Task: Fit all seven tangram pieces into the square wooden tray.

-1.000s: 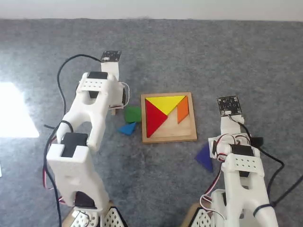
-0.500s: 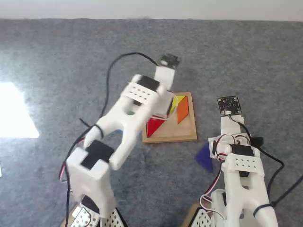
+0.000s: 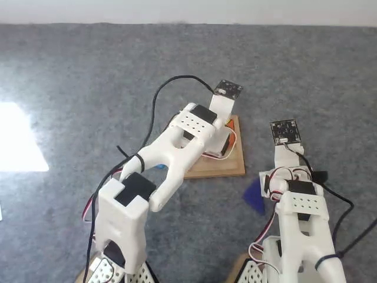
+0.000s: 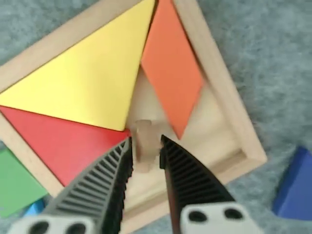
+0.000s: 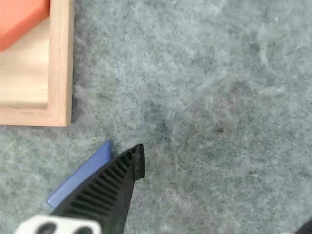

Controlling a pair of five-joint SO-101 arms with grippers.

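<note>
The square wooden tray [image 4: 229, 122] holds a yellow triangle [image 4: 92, 83], a red triangle [image 4: 63, 146] and an orange parallelogram [image 4: 170, 73]. My left gripper [image 4: 145, 141] hangs over the tray's bare floor, shut on a small tan piece [image 4: 144, 139] held edge-on. In the high view the left arm [image 3: 188, 132] covers most of the tray [image 3: 235, 168]. A green piece [image 4: 14, 180] and a light blue piece [image 4: 34, 208] lie outside the tray. My right gripper [image 5: 224, 187] stands open on the mat, one finger [image 5: 122, 178] beside a dark blue triangle [image 5: 80, 178].
Grey felt mat [image 3: 70, 88] covers the table. The dark blue triangle [image 3: 254, 194] lies just off the tray's near right corner, by the right arm [image 3: 297, 200]. A corner of the tray [image 5: 58, 97] lies close to the right gripper.
The left arm has swung right, from beside the green piece to over the tray, carrying the tan piece. The right arm has kept still.
</note>
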